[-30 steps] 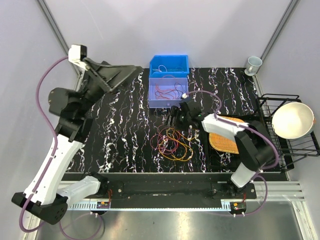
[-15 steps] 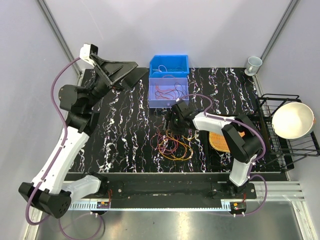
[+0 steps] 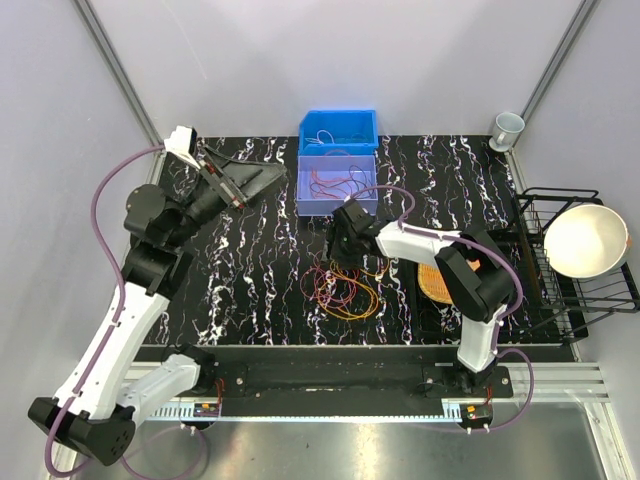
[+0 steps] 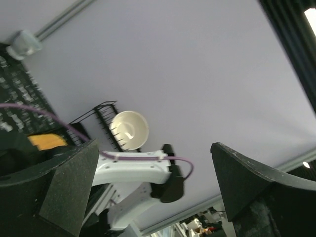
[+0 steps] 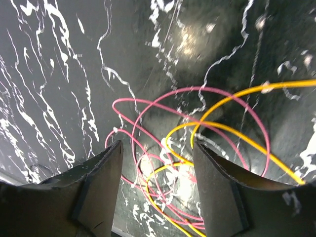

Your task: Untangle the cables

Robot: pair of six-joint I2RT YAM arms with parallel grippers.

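Jaws apart and gripping nothing, the right end effector hovers over the upper edge of a knot of cables at the centre of the black marbled worktop. Its wrist view shows pink and yellow loops lying on the surface between its parted fingers. The left end effector, spread wide and empty, is raised at the upper left, well apart from the pile. A few wires lie in the clear bin and the blue bin at top centre, suggesting some sorting is done. The main tangle looks largely unpicked.
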